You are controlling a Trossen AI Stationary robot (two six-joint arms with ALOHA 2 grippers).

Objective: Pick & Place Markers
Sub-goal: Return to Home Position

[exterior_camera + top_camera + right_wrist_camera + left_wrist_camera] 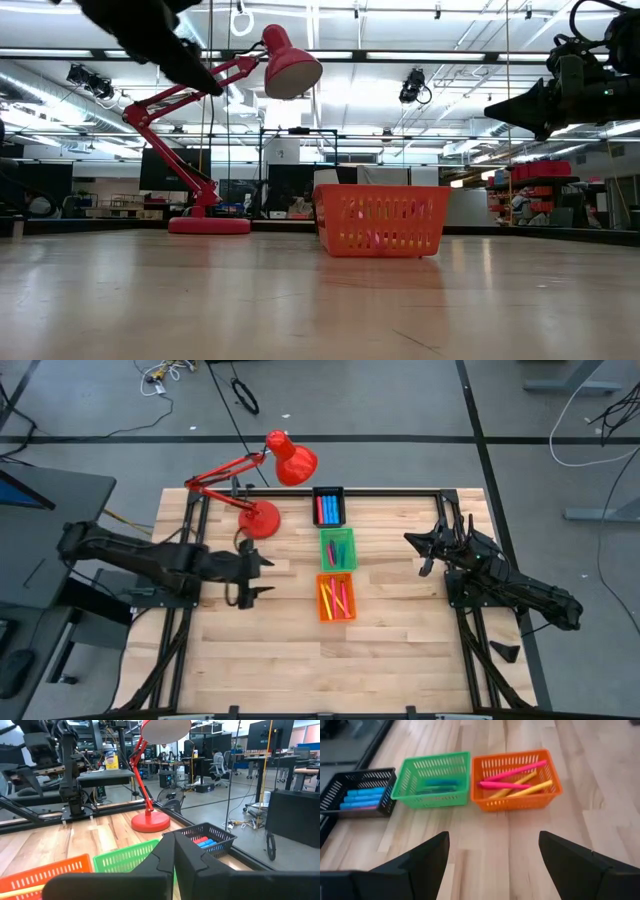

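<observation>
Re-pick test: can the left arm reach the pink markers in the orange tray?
Probably yes: left gripper is open, facing the orange tray with nothing between; pink markers lie uncovered on top.

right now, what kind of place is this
Likely a robotics lab: left arm and right arm mounted at a wooden table, office chairs and screens behind, cables across the floor.
</observation>
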